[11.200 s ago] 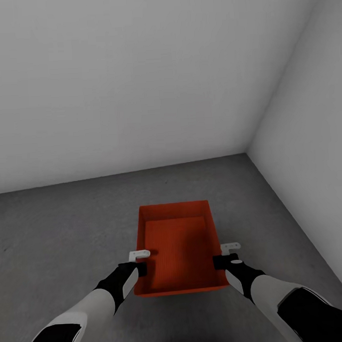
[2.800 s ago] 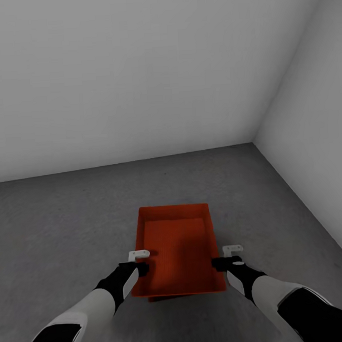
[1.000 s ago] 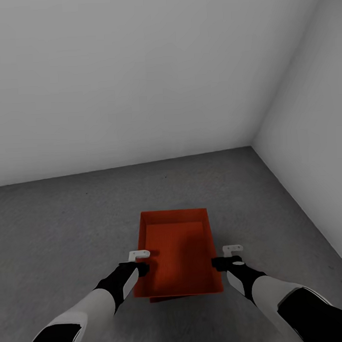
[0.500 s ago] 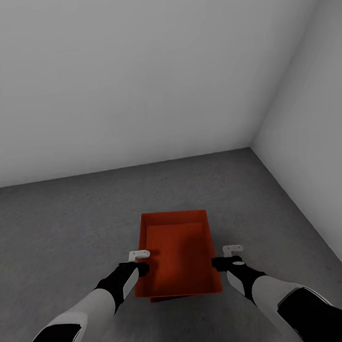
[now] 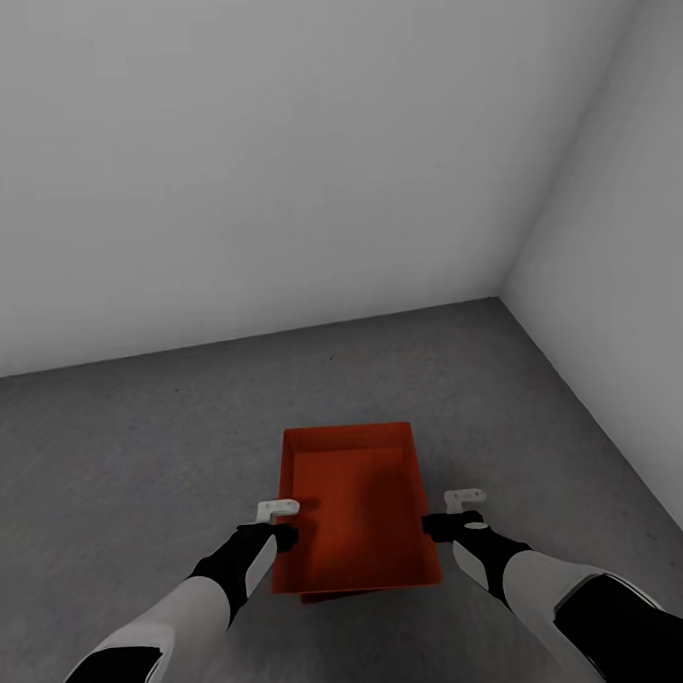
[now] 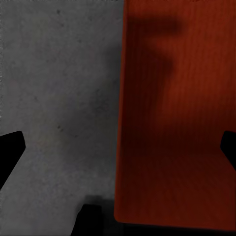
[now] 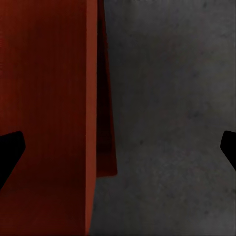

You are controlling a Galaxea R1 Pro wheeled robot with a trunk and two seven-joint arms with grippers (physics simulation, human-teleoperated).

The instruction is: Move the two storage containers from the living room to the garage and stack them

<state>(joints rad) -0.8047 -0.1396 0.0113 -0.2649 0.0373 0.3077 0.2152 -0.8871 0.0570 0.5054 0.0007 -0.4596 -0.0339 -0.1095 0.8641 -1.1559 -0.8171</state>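
Your upper storage container [image 5: 352, 511] now sits lower and looks smaller in the head view than it did a few seconds ago, and a strip of the second container [image 5: 340, 594] shows just under its near edge, so judge that the bin has dropped out of your grasp onto the one below. In the right wrist view the upper bin's wall [image 7: 91, 113] stands in front of a second orange-red wall [image 7: 105, 123], which fits a stack, set slightly off rather than flush. Both bins stand on the dark grey concrete floor [image 5: 137, 442] near the corner of the pale grey walls [image 5: 272, 165]. The left gripper [image 5: 276, 520] and right gripper [image 5: 453, 509] flank the stack with jaws spread wide and nothing between them; each wrist view shows the fingertips far apart. Treat the stacking step as essentially done. Before withdrawing, confirm that the upper bin rests level.
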